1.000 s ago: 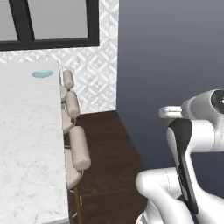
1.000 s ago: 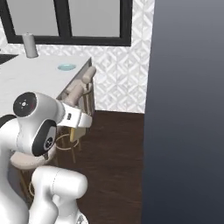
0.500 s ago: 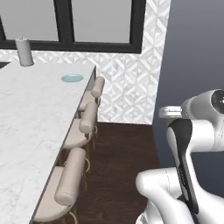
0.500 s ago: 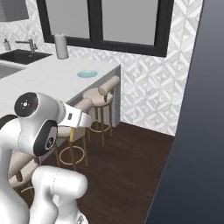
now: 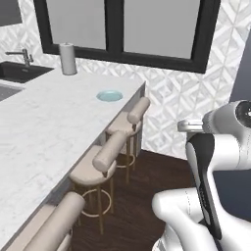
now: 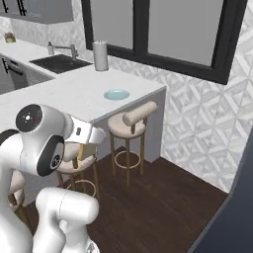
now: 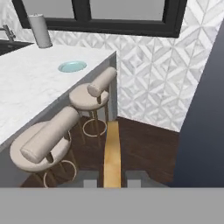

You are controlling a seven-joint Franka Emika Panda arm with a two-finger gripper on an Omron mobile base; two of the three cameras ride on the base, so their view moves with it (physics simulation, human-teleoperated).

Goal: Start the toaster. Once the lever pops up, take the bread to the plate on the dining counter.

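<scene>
My gripper (image 7: pixel 112 181) is shut on the bread (image 7: pixel 112 151), a tan-brown slice seen edge-on between the two fingertips. In the right base view the bread (image 6: pixel 80 153) hangs under the hand, held low beside the stools. The pale teal plate (image 5: pixel 109 95) (image 6: pixel 116 94) (image 7: pixel 72 66) lies bare near the far corner of the white marble dining counter (image 5: pixel 44 127) (image 6: pixel 69 91) (image 7: pixel 26 87), well ahead and to the left of the gripper. The toaster is out of view.
Round padded stools (image 5: pixel 117 137) (image 6: pixel 129 123) (image 7: pixel 89 94) line the counter's near side. A paper towel roll (image 5: pixel 68 59) and a sink with a tap (image 6: pixel 60 60) sit at the counter's back. Dark wood floor (image 6: pixel 163 197) lies to the right, up to the tiled wall.
The whole picture has shifted as the base turned: the counter, plate and stools now sit more central and closer. The gripper keeps its hold on the bread.
</scene>
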